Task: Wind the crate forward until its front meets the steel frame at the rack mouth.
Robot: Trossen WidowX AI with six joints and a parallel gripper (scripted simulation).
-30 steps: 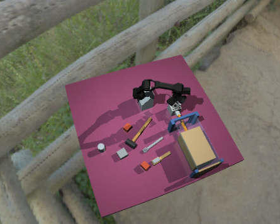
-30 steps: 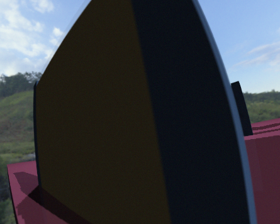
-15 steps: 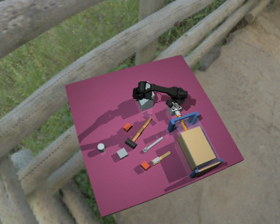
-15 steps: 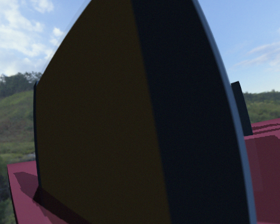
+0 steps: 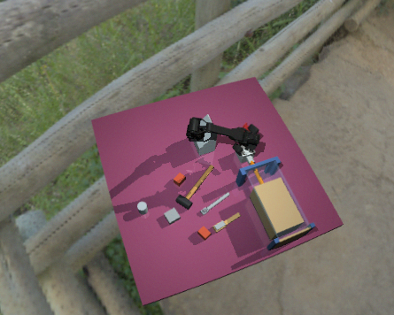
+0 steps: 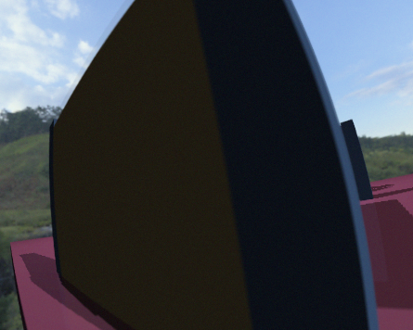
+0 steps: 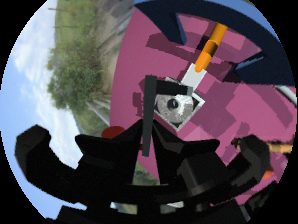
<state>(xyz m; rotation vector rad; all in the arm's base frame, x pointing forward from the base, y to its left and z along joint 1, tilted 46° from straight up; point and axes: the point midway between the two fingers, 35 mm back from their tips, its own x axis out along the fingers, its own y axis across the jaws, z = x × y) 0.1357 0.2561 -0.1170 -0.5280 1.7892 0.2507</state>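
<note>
My gripper (image 7: 149, 126) (image 5: 245, 150) is shut on a dark grey cranked bar, the winch handle (image 7: 149, 100). Its cross arm reaches right over the winch in the wrist view, its end beside the round hole. The hand winch (image 7: 186, 111) stands just beyond my fingertips; its hole shows uncovered. An orange strap (image 7: 215, 42) (image 5: 258, 175) runs from it to the crate. The crate (image 5: 276, 201) looks flat inside the clear-panelled cubby, with a gap between its front and the blue frame (image 5: 270, 164) (image 7: 267, 52) at the mouth. Whether the key touches the winch cannot be told.
On the bench (image 5: 164, 270) lie a hammer (image 5: 201, 182), a silver wrench (image 5: 217, 203), a wooden-handled brush (image 5: 227, 221), orange blocks (image 5: 179, 179) (image 5: 204, 233), a grey block (image 5: 172, 216) and a white cylinder (image 5: 142, 207). A dark brown panel (image 6: 144, 153) fills the exterior view.
</note>
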